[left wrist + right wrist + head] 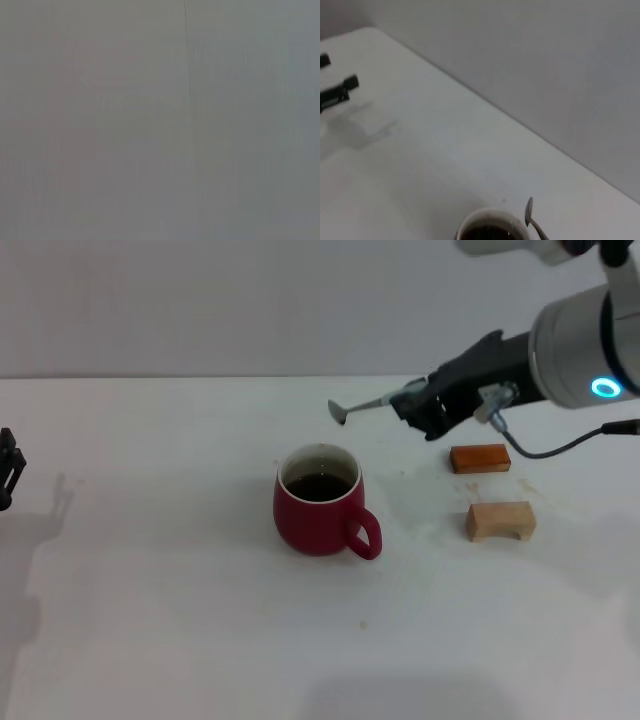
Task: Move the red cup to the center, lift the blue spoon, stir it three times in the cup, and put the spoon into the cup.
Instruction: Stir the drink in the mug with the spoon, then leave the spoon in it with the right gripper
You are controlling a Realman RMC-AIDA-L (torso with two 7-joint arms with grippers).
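The red cup (319, 502) stands in the middle of the white table (150, 620), handle toward the front right, with dark liquid inside. Its rim also shows in the right wrist view (490, 227). My right gripper (420, 405) is shut on the blue spoon (362, 408) and holds it in the air, behind and to the right of the cup, the grey bowl pointing left. The spoon's bowl shows in the right wrist view (529, 212) just above the cup's rim. My left gripper (8, 468) is parked at the table's far left edge.
An orange-brown block (480, 458) and a tan wooden block (500, 521) lie to the right of the cup. A grey cable (545, 448) hangs from the right arm. The left wrist view shows only a blank grey surface.
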